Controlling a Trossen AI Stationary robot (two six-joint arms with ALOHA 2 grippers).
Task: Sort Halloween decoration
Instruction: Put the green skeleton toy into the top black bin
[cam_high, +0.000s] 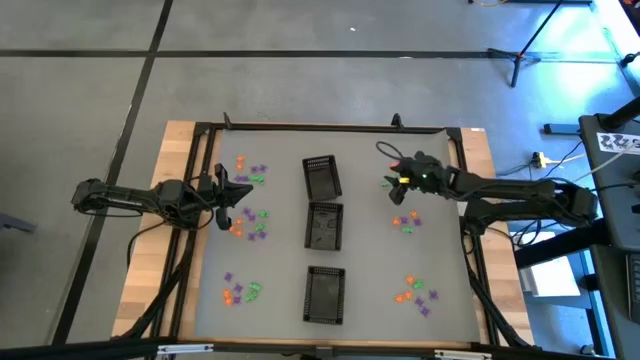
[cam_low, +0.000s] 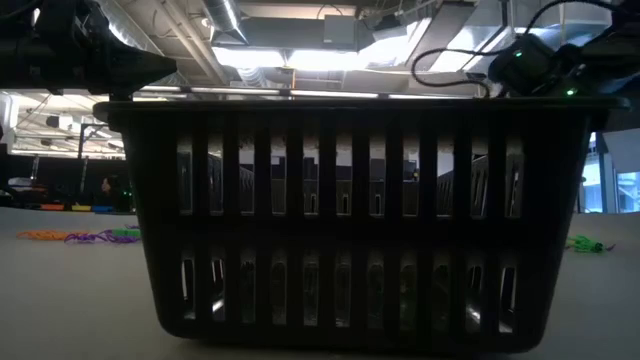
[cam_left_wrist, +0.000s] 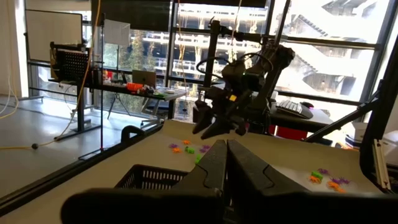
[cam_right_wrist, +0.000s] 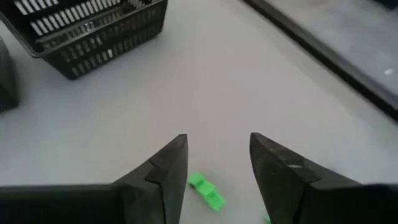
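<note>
High view: even, soft overhead light, faint shadows on the counter. Low view: mesh tray backlit to near silhouette, ceiling lights blown out. Left wrist: windows glare, own pincer blurred. Right wrist: bright, slightly soft.

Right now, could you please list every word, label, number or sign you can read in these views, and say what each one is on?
No readable text in any view.
The patterned board at the right edge of the high view bears black-and-white markings, too small to read.
The black trays, the trinkets and both arms carry no visible lettering.
</note>
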